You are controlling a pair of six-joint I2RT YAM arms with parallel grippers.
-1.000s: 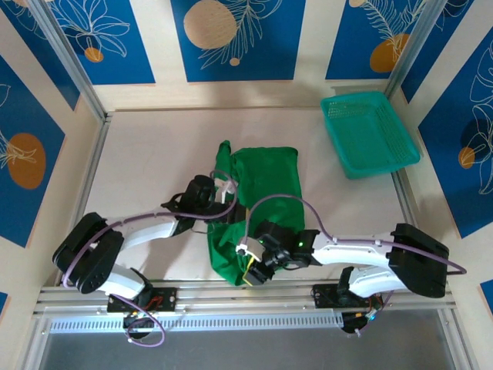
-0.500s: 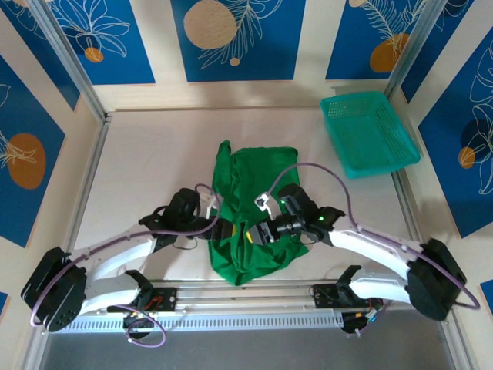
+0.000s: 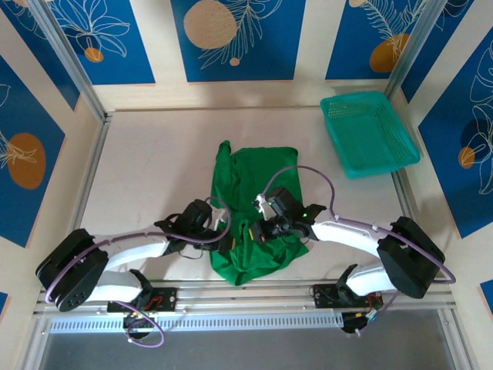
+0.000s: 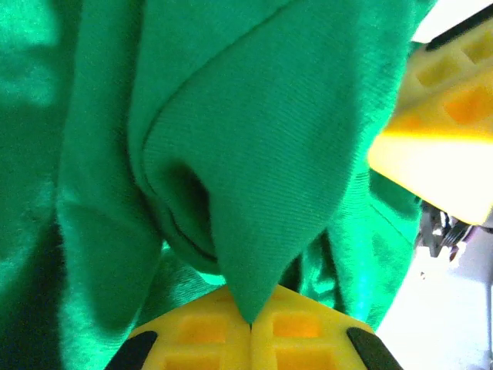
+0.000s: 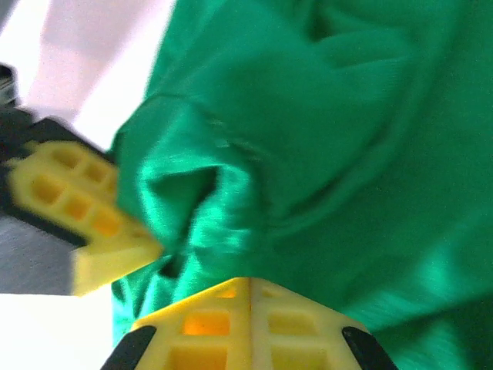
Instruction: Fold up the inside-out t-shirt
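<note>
Both wrists cover the near end of the bright green inside-out t-shirt (image 3: 258, 181), which lies bunched at the middle of the table (image 3: 146, 162), so the overhead view hides where fingers meet cloth. Up close, the left gripper (image 4: 250, 330) is pressed together on a pointed fold of the fabric. The right gripper (image 5: 250, 284), just beside it, is also closed, its tips against blurred cloth, and whether it holds any is hard to tell. A teal mesh basket (image 3: 370, 135) stands well apart at the far right corner.

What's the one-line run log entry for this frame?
left gripper: shut on t-shirt | right gripper: shut over t-shirt | teal basket: far right, apart
</note>
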